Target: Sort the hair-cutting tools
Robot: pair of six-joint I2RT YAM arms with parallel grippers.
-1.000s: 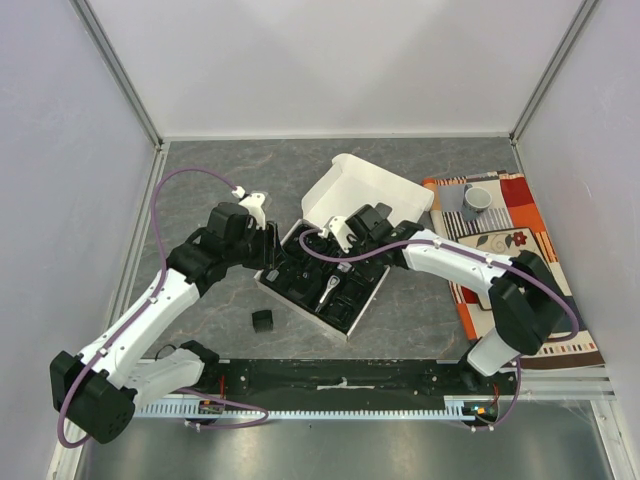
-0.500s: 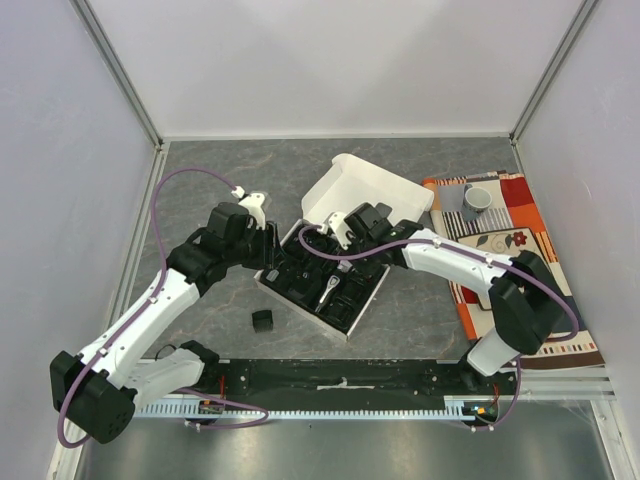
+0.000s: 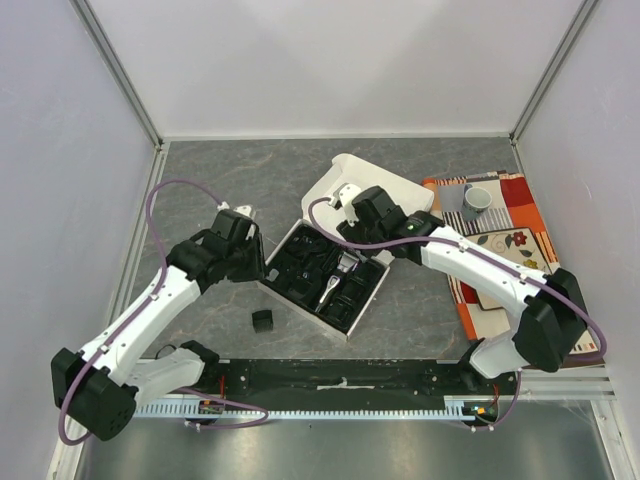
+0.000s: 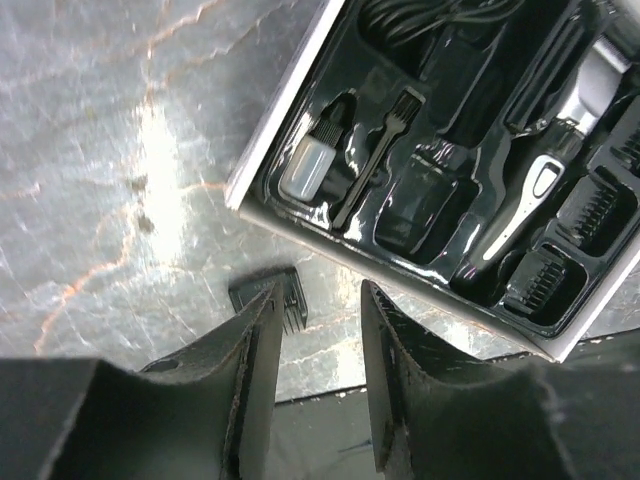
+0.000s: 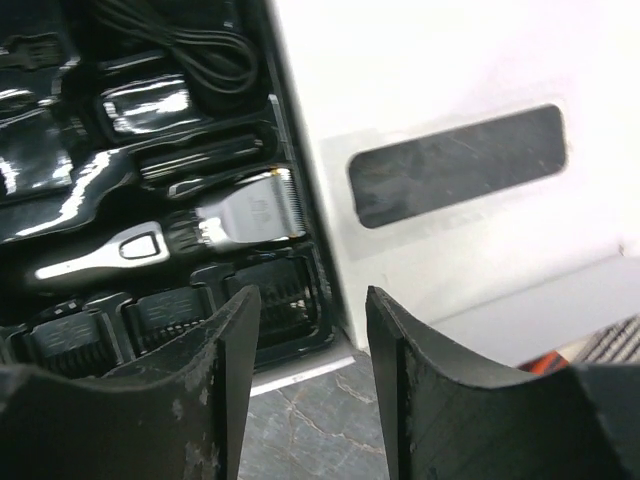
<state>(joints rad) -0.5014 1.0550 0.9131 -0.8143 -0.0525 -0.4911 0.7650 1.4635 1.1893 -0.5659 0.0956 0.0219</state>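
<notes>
The hair-cutting tools lie mostly in the black tray (image 3: 300, 262) of the white box. The silver-and-black clipper (image 3: 336, 280) (image 4: 530, 195) (image 5: 200, 235) rests in its slot. Around it are comb attachments (image 5: 165, 315), a coiled cord (image 5: 190, 50), a small brush (image 4: 375, 170) and a little white bottle (image 4: 308, 165). One loose comb attachment (image 3: 262, 320) (image 4: 268, 300) sits on the table in front of the box. My left gripper (image 3: 255, 262) (image 4: 318, 300) hangs open and empty off the tray's left corner. My right gripper (image 3: 348, 222) (image 5: 312, 305) is open and empty over the tray's edge by the lid.
The white lid (image 3: 370, 190) (image 5: 450, 150) stands open behind the tray. A patterned mat (image 3: 510, 260) lies at the right with a grey cup (image 3: 477, 198) on it. Enclosure walls ring the grey table, and a black rail (image 3: 340, 378) runs along the front.
My right gripper has opened and drawn back from the tray toward the lid. My left gripper has pulled back left off the tray, and its jaws have narrowed a little.
</notes>
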